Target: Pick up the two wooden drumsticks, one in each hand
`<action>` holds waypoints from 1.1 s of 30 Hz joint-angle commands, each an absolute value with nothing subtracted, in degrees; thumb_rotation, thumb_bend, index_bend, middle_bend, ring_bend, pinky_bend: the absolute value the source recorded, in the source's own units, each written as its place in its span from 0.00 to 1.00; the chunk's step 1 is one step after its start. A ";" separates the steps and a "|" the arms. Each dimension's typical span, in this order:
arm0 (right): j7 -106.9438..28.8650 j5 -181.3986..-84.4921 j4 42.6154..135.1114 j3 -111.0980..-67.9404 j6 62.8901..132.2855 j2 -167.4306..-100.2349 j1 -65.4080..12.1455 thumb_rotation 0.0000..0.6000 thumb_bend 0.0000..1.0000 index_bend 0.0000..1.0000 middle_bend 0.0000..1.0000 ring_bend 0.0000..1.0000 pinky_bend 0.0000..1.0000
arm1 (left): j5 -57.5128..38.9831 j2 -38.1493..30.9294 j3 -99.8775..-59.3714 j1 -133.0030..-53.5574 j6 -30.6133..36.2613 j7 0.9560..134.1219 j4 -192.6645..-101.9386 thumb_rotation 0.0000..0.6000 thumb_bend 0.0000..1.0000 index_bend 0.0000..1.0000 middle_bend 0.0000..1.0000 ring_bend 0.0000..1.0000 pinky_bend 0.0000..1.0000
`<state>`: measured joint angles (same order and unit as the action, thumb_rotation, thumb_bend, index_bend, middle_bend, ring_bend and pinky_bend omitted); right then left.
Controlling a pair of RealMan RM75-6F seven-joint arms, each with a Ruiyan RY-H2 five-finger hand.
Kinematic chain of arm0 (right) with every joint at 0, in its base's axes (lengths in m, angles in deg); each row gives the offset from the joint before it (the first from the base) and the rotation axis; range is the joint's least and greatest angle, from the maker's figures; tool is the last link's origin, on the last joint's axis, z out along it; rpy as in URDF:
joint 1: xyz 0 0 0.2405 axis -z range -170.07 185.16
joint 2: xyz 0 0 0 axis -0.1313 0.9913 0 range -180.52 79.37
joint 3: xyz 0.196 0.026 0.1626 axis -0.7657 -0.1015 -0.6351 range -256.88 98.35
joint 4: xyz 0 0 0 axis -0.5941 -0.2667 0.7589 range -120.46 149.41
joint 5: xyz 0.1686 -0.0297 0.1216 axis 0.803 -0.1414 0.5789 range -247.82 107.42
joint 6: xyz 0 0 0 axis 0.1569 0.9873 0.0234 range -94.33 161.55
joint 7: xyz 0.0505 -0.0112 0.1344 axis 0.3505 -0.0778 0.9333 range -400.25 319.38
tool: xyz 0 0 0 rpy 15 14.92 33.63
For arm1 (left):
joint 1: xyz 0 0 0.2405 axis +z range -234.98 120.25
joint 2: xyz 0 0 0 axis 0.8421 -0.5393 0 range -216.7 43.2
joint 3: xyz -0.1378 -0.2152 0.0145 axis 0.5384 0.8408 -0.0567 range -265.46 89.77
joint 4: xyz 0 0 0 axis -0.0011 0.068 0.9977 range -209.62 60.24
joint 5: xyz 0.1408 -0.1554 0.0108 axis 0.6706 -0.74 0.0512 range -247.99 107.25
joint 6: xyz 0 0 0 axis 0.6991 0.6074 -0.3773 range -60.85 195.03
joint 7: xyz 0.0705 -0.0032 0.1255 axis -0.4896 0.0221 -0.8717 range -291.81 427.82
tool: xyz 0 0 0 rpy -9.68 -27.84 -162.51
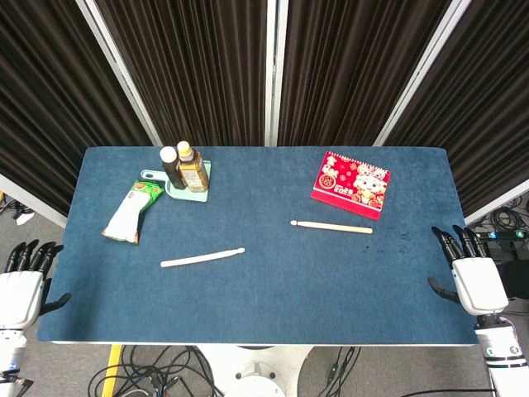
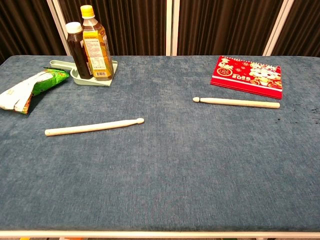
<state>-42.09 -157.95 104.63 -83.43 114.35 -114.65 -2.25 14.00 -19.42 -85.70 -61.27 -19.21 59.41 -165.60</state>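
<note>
Two pale wooden drumsticks lie flat on the blue table. The left drumstick (image 1: pixel 202 257) (image 2: pixel 94 127) rests left of centre, its tip pointing right. The right drumstick (image 1: pixel 331 226) (image 2: pixel 236 102) lies just in front of the red calendar, tip pointing left. My left hand (image 1: pixel 23 277) hangs off the table's left edge, fingers apart and empty. My right hand (image 1: pixel 471 269) sits at the right edge, fingers spread, holding nothing. Both hands are well away from the sticks. The chest view shows neither hand.
A red calendar (image 1: pixel 351 183) (image 2: pixel 248 69) lies at the back right. Two bottles (image 1: pixel 187 166) (image 2: pixel 90 42) stand in a light green tray (image 1: pixel 203 191) (image 2: pixel 111 75) at the back left. A green and white snack bag (image 1: pixel 132 211) (image 2: pixel 27 88) lies beside the tray.
</note>
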 commanded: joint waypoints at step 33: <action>-48.77 -145.70 82.04 -91.00 82.72 -135.48 -28.39 1.00 0.12 0.24 0.39 0.15 0.26 | 14.48 -19.44 -85.19 -62.14 -18.70 59.69 -166.10 1.00 0.10 0.17 0.15 0.05 0.09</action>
